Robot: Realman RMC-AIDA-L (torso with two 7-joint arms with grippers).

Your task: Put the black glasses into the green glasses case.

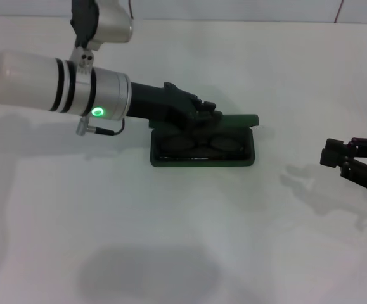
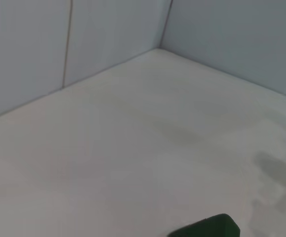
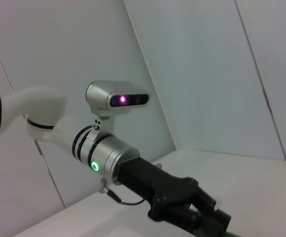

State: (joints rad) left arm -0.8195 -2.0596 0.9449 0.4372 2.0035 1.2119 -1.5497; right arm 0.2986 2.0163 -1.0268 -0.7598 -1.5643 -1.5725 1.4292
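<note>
left claw reaching forward, right claw idle, open

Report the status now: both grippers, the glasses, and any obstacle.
Left gripper over the open green glasses case. Right gripper parked at the right, apart. Black glasses lie inside the case. No obstacle seen.

No text, label, brand or number can be read in any view. The case shows no legible lettering. The only sign is a lit green ring on the left arm's wrist.
</note>
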